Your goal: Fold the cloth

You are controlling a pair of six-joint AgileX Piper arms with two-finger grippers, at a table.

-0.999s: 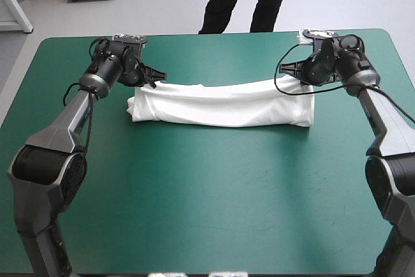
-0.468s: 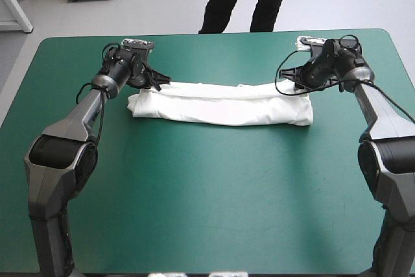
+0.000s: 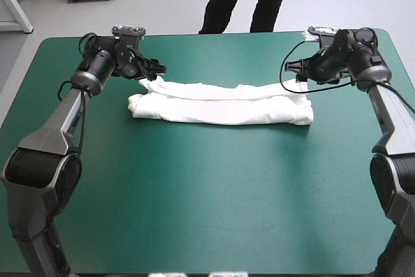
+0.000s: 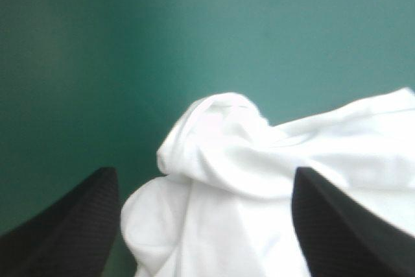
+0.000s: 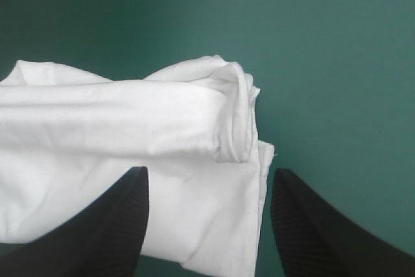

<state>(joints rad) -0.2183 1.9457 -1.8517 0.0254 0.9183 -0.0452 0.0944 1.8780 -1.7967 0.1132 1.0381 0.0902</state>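
Left tool (image 3: 154,69), right tool (image 3: 295,71) spread wide, empty, above T-shirt (image 3: 220,103) ends; folded band's long axis runs tool to tool.

White fabric T-shirt (image 3: 220,103), folded lengthwise into a long, narrow bundle. Lies flat across the upper middle of the frame, stretched left to right, slightly bowed. Top layer a narrower roll along the upper edge of the wider layer beneath. Left end bunched into a rumpled hump; right end squarer, layers stacked.
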